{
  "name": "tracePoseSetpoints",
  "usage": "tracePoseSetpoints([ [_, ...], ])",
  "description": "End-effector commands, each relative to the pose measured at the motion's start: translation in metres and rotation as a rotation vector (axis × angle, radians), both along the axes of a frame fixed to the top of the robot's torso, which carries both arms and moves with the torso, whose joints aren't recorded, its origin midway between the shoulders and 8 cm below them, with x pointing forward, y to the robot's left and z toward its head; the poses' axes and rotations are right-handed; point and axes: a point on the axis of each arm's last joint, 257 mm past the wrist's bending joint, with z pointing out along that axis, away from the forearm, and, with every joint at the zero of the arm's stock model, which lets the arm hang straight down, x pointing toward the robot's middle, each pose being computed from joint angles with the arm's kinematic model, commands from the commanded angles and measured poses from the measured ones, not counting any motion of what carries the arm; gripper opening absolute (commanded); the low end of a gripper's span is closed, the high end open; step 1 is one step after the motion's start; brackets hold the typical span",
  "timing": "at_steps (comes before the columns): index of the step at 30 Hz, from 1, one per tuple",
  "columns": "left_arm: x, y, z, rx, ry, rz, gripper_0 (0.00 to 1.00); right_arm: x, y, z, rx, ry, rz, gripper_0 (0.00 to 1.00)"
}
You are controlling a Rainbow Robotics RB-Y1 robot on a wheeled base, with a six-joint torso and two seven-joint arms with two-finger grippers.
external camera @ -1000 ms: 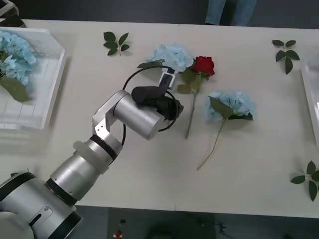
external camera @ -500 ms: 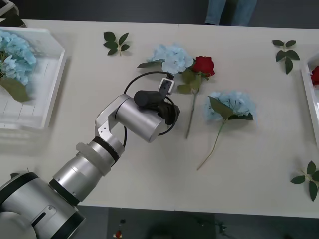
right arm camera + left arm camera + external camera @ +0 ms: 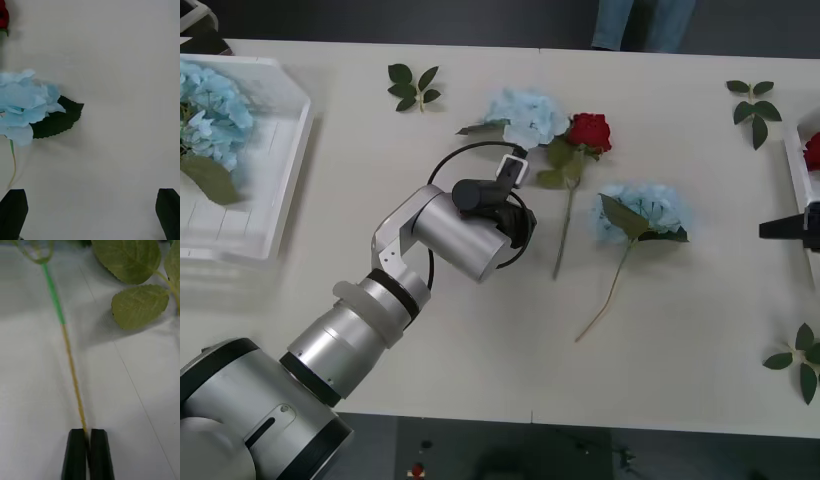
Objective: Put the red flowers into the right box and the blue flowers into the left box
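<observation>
Here the black-fingered left gripper (image 3: 88,450) pinches the thin stem end of a pale-blue artificial hydrangea (image 3: 525,114); the right gripper (image 3: 90,210) hangs wide apart.

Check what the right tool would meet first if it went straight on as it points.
Probably the bare table top, right of the blue flower; the flower lies off-centre of the open right tool, so a miss is possible.
</observation>
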Motion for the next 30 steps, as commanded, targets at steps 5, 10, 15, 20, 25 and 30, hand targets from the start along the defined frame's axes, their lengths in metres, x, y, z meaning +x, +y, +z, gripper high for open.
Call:
tracePoseSetpoints([
  [5, 0.001, 0.023, -0.003, 0.069, -0.018, -0.028, 0.0, 0.013, 0.072, 0.017, 0.0, 0.016, -0.054, 1.0],
  [10, -0.012, 0.048, -0.004, 0.01, -0.004, -0.026, 0.0, 0.008, 0.107, 0.017, -0.023, 0.061, -0.086, 1.0],
  [15, -0.047, 0.085, 0.006, -0.001, 0.01, -0.05, 0.0, 0.003, 0.142, 0.013, -0.043, 0.108, -0.137, 1.0],
  [20, -0.085, 0.119, 0.009, -0.004, -0.003, -0.063, 0.0, 0.004, 0.166, 0.006, -0.038, 0.139, -0.2, 1.0],
  [25, -0.122, 0.15, 0.011, 0.004, -0.016, -0.064, 0.0, 0.014, 0.189, -0.006, -0.072, 0.123, -0.262, 1.0],
  [30, -0.142, 0.169, 0.005, 0.002, -0.03, -0.052, 0.21, 0.025, 0.211, -0.025, -0.071, 0.129, -0.314, 1.0],
])
